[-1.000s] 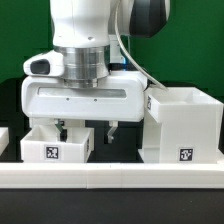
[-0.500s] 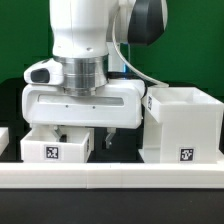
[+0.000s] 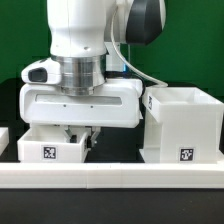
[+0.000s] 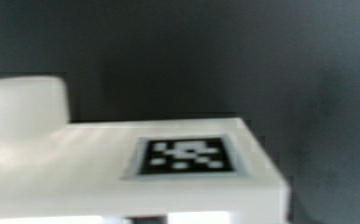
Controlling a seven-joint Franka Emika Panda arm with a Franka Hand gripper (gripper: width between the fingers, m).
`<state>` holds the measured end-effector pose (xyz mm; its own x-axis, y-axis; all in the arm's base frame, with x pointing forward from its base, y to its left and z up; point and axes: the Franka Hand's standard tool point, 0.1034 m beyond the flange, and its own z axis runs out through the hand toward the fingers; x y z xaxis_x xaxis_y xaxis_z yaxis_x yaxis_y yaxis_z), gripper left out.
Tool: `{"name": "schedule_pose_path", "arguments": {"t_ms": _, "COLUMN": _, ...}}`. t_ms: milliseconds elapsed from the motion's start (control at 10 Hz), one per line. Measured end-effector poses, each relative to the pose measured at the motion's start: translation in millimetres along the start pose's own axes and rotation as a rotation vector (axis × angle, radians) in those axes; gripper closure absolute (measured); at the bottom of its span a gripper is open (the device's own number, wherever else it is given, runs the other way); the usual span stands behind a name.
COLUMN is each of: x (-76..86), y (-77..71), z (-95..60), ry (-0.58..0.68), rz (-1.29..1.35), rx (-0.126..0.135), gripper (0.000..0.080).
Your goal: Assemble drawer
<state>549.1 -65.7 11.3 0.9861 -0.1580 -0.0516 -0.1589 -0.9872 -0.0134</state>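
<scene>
A small white drawer box (image 3: 55, 148) with a marker tag on its front sits at the exterior view's left. My gripper (image 3: 80, 136) hangs straight over it. Its fingers (image 3: 68, 134) stand about half closed and reach down at the box's right part. The left one's tip is partly hidden behind the box's front wall, so I cannot tell whether they grip it. In the wrist view the box's tagged white face (image 4: 191, 157) fills the lower left of the frame very close and blurred. The larger white open-topped drawer housing (image 3: 183, 125) stands at the exterior view's right.
A long white rail (image 3: 110, 179) runs along the front of the black table. Another white part (image 3: 3, 138) shows at the far left edge. The housing stands just right of my hand. A green wall is behind.
My fingers have drawn in from wide open to about half that gap. The hand has sunk a little and shifted slightly to the exterior view's left over the small box.
</scene>
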Motion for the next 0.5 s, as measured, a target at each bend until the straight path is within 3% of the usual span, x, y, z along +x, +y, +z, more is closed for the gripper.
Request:
{"name": "schedule_pose_path", "arguments": {"t_ms": 100, "x": 0.0, "y": -0.1, "z": 0.0, "ry": 0.0, "rz": 0.0, "rx": 0.0, "gripper": 0.0718}}
{"name": "schedule_pose_path", "arguments": {"t_ms": 500, "x": 0.1, "y": -0.1, "z": 0.0, "ry": 0.0, "rz": 0.0, "rx": 0.0, "gripper": 0.0758}}
